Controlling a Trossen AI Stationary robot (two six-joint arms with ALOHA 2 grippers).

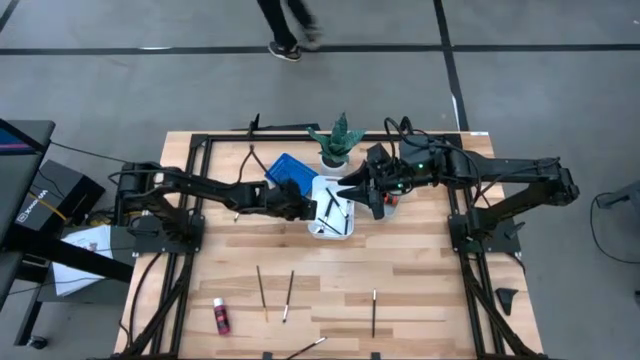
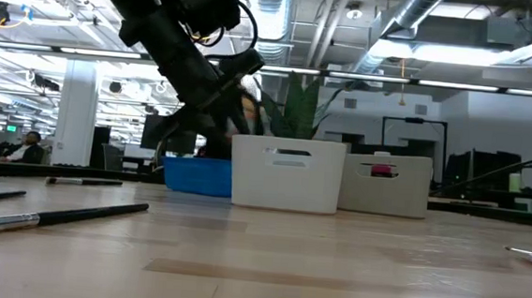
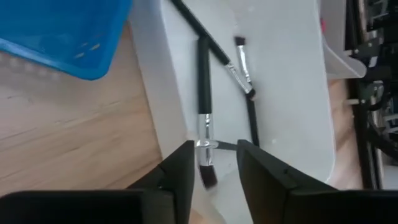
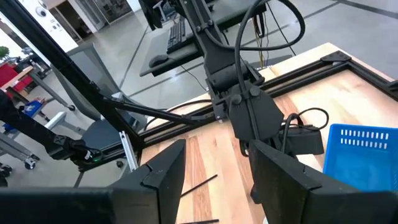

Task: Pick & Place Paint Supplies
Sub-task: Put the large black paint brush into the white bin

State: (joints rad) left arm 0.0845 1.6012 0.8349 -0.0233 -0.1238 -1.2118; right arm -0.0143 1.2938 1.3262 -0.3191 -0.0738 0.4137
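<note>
The left arm reaches from frame left to centre, its gripper (image 3: pixel 211 163) over the white tray (image 1: pixel 322 228) — fingers parted, clamping nothing, a brush (image 3: pixel 204 118) lying in the tray between them. The right gripper (image 1: pixel 372 192) hovers, released, at the tray's right. More brushes (image 1: pixel 262 292) and a bottle (image 1: pixel 221 316) lie lower left.

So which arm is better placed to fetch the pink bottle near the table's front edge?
Left, probably. The pink bottle lies on the left arm's side, and the left gripper is open over the white tray, holding nothing.
</note>
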